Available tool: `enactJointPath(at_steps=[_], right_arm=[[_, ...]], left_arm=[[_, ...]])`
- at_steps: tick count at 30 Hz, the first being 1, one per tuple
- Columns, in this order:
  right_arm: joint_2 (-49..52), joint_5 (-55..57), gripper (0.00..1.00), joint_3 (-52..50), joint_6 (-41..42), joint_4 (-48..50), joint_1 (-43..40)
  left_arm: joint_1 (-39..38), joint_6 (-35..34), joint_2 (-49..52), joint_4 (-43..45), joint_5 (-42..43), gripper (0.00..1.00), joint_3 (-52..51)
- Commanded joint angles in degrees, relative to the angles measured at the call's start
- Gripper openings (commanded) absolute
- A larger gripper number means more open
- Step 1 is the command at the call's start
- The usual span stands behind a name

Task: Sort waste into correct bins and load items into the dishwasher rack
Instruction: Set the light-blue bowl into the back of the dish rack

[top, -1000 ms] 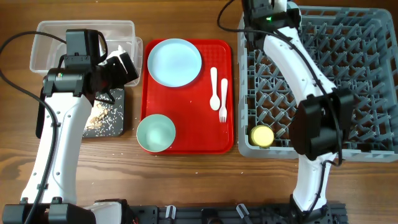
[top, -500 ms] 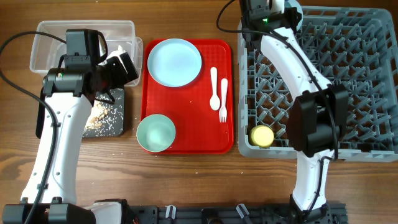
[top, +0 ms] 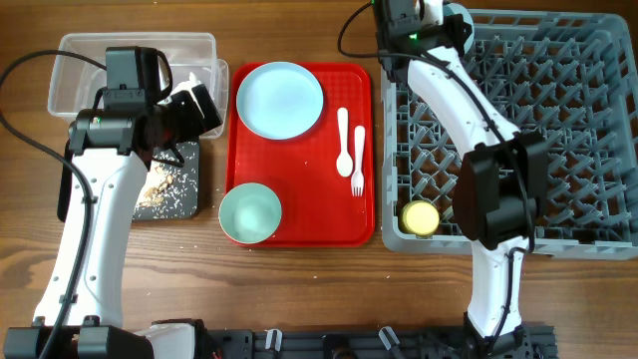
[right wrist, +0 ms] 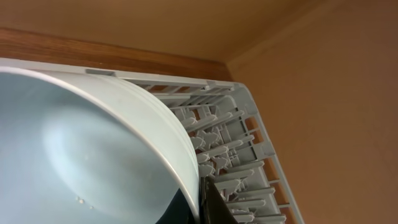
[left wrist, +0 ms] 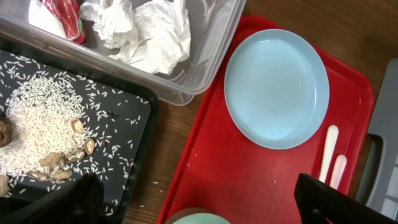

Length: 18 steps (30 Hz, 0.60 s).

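My right gripper (top: 436, 18) is shut on the rim of the pale blue bowl (right wrist: 81, 149), holding it on edge at the far left corner of the grey dishwasher rack (top: 558, 120). A yellow cup (top: 420, 216) sits in the rack's near left corner. My left gripper (left wrist: 205, 208) is open and empty, above the red tray's left edge. The pale blue plate (top: 280, 99), mint-green bowl (top: 249, 213), white spoon (top: 344, 140) and fork (top: 358, 160) lie on the red tray (top: 309, 170). The clear tub (left wrist: 205, 56) holds tissue (left wrist: 149, 31) and a red wrapper (left wrist: 65, 12). The black tray (left wrist: 134, 102) holds rice scraps (left wrist: 43, 124).
A few rice grains lie on the wood by the black tray and on the red tray. The left arm covers much of the tub and black tray in the overhead view. The rack's pegs (right wrist: 230, 143) stand close beside the held bowl.
My right arm has shifted a little to the left with the pale blue bowl, toward the rack's far left corner. The left arm has not moved.
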Motion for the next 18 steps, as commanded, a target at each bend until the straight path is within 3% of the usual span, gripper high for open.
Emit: enactJointPath(at_steps=[1, 18], right_arm=[[1.0, 1.6, 0.04, 0.1, -1.1, -0.1, 0.2], [2.0, 5.7, 0.05, -0.9, -4.2, 3.8, -0.2]], left_arm=[[-0.2, 0.5, 0.0, 0.0, -0.9, 1.00, 0.6], [-0.2, 0.5, 0.0, 0.0, -0.9, 1.00, 0.6]])
